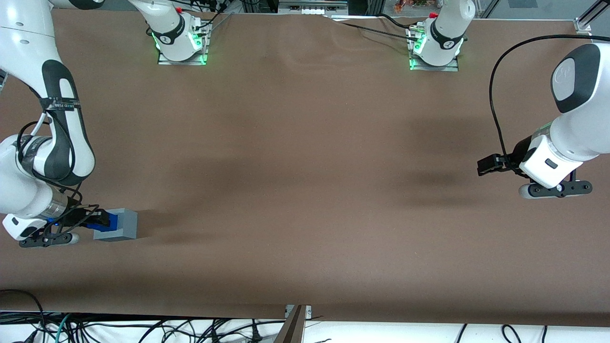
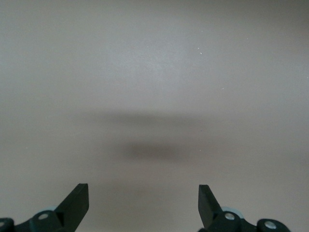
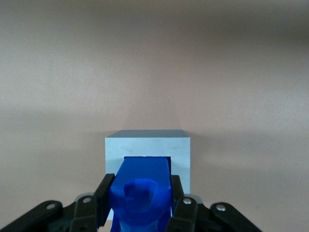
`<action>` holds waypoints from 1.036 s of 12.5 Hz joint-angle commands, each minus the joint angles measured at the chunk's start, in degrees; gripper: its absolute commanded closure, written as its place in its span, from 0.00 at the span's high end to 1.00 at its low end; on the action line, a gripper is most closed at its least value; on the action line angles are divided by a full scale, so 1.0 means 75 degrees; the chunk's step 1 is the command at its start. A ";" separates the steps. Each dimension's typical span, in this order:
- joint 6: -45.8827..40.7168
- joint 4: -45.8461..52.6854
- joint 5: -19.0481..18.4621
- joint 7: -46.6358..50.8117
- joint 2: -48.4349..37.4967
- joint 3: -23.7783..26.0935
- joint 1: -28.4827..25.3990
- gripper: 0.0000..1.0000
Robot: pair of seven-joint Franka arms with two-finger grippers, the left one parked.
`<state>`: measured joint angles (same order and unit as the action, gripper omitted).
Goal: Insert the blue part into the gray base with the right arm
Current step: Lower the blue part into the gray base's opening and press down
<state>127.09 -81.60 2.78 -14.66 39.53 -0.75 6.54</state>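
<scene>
Blue part [image 3: 141, 191], bright and knobbed, sits gripped by the fingers [image 3: 104, 195] over the gray base [image 3: 147, 145].

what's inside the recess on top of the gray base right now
The blue part reaches into the recess of the gray base, held between the fingers of the gripper on the right arm. How deep it sits is hidden by the part itself.
</scene>
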 commanded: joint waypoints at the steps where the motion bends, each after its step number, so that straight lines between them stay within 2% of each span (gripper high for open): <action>1: 0.0023 0.0075 0.0157 -0.0119 0.0283 0.0088 0.0066 0.34; 2: 0.0035 0.0075 0.0157 -0.0131 0.0295 0.0088 0.0078 0.44; 3: 0.0035 0.0087 0.0146 -0.0131 0.0318 0.0088 0.0078 0.90; 4: 0.0023 0.0087 0.0145 -0.0131 0.0296 0.0100 0.0078 1.00; 9: -0.0140 0.0449 0.0169 -0.0096 -0.0312 0.0147 -0.0051 1.00; 13: -0.1637 0.0939 0.0111 0.0127 -0.1027 0.0287 -0.0133 1.00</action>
<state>120.14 -76.69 3.33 -13.80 34.35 1.11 5.30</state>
